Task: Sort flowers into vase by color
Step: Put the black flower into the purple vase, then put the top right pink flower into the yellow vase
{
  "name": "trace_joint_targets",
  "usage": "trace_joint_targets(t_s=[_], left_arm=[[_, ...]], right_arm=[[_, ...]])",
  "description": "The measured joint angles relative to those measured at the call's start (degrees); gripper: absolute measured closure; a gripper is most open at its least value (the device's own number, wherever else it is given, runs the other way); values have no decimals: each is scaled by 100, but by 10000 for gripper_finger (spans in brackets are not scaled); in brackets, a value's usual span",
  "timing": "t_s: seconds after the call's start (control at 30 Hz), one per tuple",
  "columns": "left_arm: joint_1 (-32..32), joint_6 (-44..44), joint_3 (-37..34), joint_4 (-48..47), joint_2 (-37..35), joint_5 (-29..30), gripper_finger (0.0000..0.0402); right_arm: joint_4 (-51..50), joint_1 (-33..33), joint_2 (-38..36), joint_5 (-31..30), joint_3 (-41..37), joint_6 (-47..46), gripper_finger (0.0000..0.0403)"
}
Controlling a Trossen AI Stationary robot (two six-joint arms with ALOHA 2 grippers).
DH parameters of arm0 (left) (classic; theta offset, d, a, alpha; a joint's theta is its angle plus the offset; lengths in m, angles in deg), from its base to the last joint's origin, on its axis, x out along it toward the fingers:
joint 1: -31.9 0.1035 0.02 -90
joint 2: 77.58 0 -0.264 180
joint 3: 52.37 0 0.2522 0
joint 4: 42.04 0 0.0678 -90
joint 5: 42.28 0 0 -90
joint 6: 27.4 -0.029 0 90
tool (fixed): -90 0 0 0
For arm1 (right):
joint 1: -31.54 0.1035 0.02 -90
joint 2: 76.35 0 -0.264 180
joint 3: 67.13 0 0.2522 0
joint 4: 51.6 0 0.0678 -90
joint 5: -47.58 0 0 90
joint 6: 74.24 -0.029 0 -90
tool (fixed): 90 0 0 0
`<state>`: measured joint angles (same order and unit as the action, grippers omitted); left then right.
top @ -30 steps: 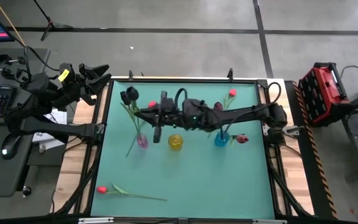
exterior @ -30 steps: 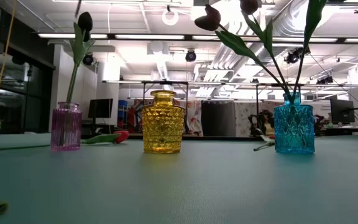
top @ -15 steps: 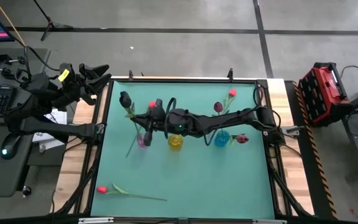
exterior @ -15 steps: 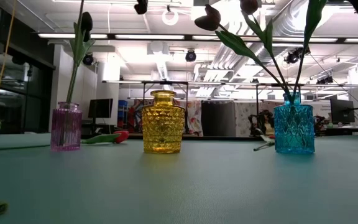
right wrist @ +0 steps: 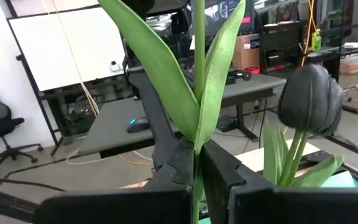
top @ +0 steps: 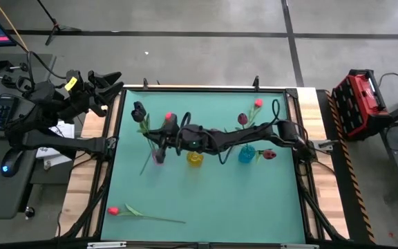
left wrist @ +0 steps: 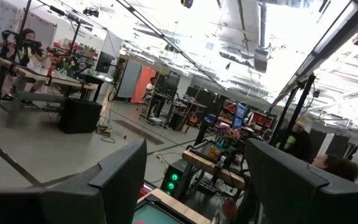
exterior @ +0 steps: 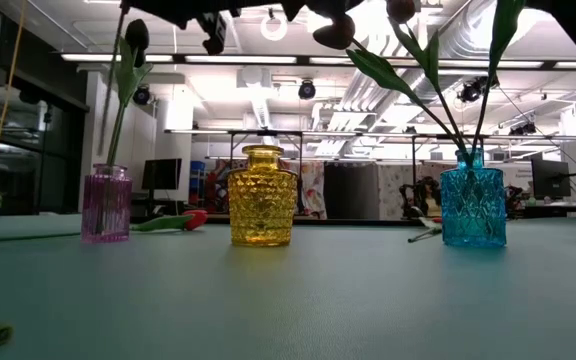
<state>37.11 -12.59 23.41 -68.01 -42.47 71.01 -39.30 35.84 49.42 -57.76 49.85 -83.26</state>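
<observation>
One flower in hand, so mid-placement by the look of it. Nearest, at the front edge of the surface (top: 206, 200): a loose red flower (top: 114, 209) lying flat, not yet sorted. Further in, set in a row across the middle and well apart: pink vase (exterior: 106, 205), yellow vase (exterior: 262, 200), blue vase (exterior: 473, 210). Appears to be delivering to the pink vase, which already carries a near-black flower (right wrist: 309, 99). Right tool (right wrist: 194, 169) reaching across from the right side to just above that vase, clamped tight on a green stem (right wrist: 197, 68) below its leaves. Bloom of that held stem near-black too; impossible to tell whether its foot has entered the vase mouth. Standing in the blue vase, two maroon flowers (top: 242, 119); lying just behind it, a pink-red flower (top: 258, 104). Behind the row, another red flower (exterior: 196, 216) lying down. Next, probably: lower straight down so the stem clears the rim without knocking the near-black flower or tipping the vase, then release and lift away. Farthest, off the far left corner: left tool (left wrist: 197, 180) parked, spread wide, holding nothing.
</observation>
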Motion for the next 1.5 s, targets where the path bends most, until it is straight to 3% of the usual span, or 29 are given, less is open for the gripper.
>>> trace_joint_targets(t_s=[0.83, 1.0, 1.17, 1.33, 1.5], left_arm=[[0, 0, 0, 2, 0, 2, 139], [0, 0, 0, 2, 0, 2, 139], [0, 0, 0, 2, 0, 2, 139], [0, 0, 0, 2, 0, 2, 139], [-1, 0, 0, 2, 0, 2, 139]], right_arm=[[-285, -55, 35, -225, 0, 73, 402], [-292, -55, 35, -225, 0, 3, 386], [-284, -57, 35, -79, 9, 4, 323], [-703, -50, 35, 50, 273, 4, 219], [-1763, -52, 35, 53, 804, 6, 118]])
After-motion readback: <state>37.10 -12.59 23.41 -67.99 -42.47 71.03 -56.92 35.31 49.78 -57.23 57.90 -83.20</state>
